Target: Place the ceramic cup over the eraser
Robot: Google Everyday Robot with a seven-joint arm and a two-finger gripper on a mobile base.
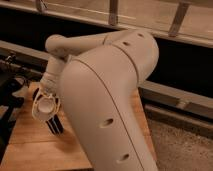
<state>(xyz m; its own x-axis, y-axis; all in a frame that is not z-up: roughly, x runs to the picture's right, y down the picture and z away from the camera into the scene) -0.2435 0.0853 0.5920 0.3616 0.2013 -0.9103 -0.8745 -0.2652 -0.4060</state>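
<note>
My big cream arm fills most of the camera view. At its end, on the left, is my wrist, a small round cream-white part whose round face points toward the camera. It hangs well above the wooden table (30, 145). Just below and right of the wrist are my gripper's fingers, dark with pale stripes. The arm hides the right part of the table.
Dark equipment with cables (10, 80) stands at the table's left edge. A long dark ledge with a pale rail (170, 95) runs behind the table. Speckled floor (185, 150) lies to the right.
</note>
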